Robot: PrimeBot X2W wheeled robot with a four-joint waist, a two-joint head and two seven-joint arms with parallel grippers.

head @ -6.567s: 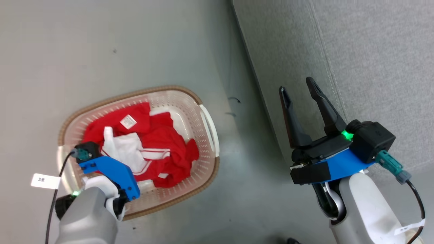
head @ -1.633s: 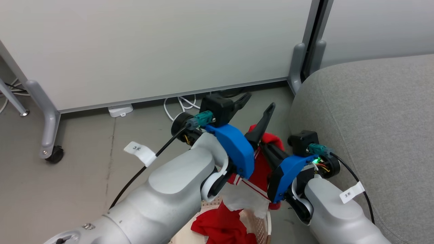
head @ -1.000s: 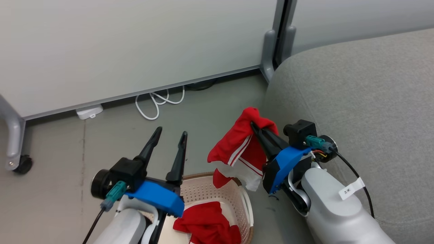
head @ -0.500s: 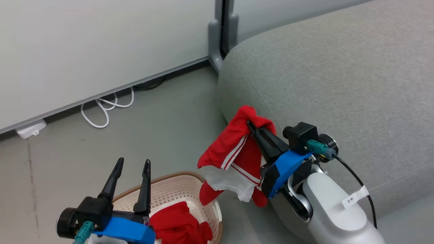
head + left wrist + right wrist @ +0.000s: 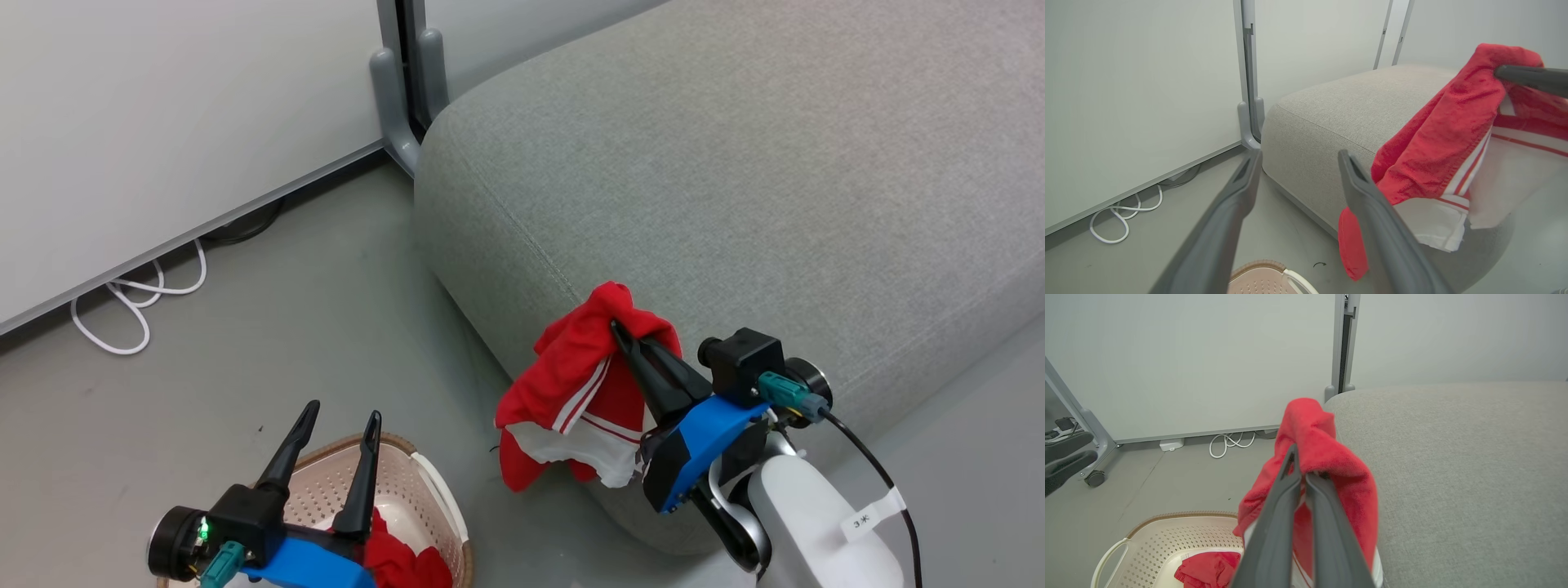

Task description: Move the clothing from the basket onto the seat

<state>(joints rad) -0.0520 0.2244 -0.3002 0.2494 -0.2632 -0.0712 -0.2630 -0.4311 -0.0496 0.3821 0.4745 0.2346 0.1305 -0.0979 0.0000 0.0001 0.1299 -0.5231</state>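
Right gripper (image 5: pixel 619 330) clenched on one red garment (image 5: pixel 571 371), which hangs just beside the seat's (image 5: pixel 735 163) near corner, over the floor. Second red garment (image 5: pixel 398 559) lies in the basket (image 5: pixel 404 482). Left gripper (image 5: pixel 344 410) released above the basket. Partition post (image 5: pixel 396 98) stands at the seat's far corner; white cable (image 5: pixel 135 314) lies on the floor.

Grey floor (image 5: pixel 326 327), white wall panels (image 5: pixel 122 122)

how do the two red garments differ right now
The held garment hangs from the shut right gripper, by the seat; the other garment lies crumpled in the basket. The held garment shows white panels and stripes; the other garment shows plain red. Both are red fabric.
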